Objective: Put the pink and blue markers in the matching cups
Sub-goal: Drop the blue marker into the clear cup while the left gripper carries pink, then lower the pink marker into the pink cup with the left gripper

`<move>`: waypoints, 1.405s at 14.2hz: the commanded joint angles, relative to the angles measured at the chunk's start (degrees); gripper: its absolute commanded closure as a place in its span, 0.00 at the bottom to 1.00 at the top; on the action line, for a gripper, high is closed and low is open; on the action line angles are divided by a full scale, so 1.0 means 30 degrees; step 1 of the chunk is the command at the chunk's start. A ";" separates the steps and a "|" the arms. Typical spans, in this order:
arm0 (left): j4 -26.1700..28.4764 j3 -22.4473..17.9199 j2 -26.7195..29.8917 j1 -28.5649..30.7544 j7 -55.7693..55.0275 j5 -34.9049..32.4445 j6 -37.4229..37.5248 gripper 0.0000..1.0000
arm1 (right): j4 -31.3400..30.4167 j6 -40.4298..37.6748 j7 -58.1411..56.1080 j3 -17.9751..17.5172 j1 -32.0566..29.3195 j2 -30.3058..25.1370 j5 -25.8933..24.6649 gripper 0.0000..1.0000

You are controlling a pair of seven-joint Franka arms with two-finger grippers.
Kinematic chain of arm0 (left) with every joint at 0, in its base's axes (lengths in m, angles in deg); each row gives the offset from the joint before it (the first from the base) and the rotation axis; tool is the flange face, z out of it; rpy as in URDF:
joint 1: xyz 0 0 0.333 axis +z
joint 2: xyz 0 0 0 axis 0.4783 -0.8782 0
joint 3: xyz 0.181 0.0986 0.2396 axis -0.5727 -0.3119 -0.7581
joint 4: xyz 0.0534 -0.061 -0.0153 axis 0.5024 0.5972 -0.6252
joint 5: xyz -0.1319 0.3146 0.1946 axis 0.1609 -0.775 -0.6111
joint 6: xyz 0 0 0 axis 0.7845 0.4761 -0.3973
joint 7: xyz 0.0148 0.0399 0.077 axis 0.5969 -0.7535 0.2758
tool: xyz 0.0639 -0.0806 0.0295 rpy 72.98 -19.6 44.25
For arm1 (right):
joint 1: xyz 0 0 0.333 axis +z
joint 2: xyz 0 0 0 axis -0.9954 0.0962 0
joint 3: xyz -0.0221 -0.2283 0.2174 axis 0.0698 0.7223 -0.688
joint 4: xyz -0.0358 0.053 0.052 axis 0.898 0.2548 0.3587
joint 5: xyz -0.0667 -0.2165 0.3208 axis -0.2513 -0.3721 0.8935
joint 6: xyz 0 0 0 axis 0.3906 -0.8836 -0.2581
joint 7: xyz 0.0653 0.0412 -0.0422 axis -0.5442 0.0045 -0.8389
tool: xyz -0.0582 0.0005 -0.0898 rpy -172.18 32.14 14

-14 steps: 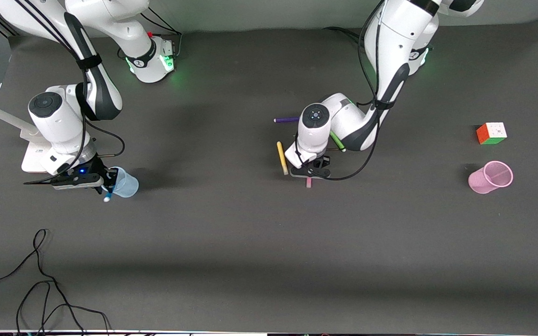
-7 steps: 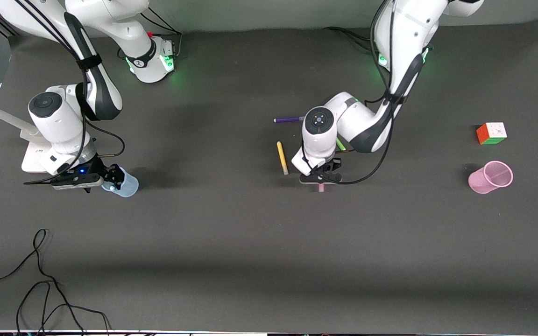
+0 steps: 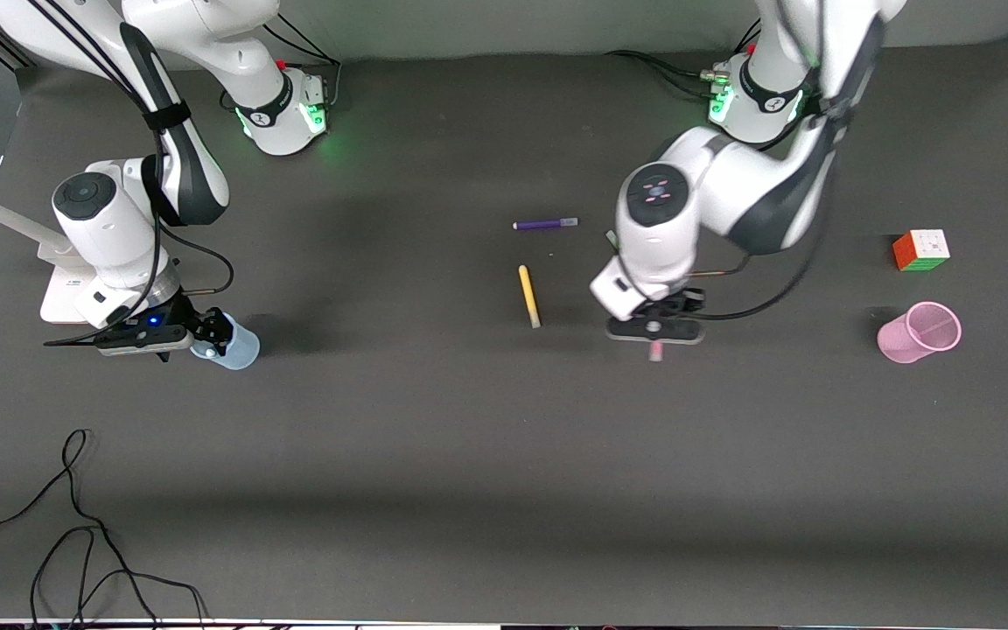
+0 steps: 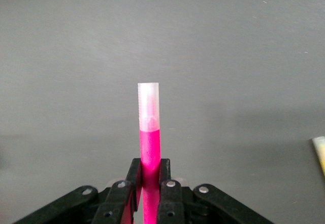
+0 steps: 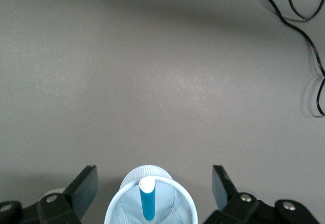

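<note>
While blue pen (image 5: 147, 199) sits in blue cup (image 3: 234, 343), frame left, under spread right gripper (image 5: 151, 193), left gripper (image 3: 654, 331) clamps pink pen (image 4: 149, 137) mid-frame; next carry to pink cup (image 3: 920, 332), frame right.

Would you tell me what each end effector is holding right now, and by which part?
The left end effector grips the pink marker by its barrel, cap end free. The right end effector is open, holding nothing, over the blue cup.
</note>
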 commanded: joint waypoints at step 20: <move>0.3150 -0.0490 0.6058 1.2900 2.9792 0.8780 0.0601 1.00 | 0.3394 -1.3064 -0.0068 -0.1856 0.0245 -0.6211 0.2379 0.00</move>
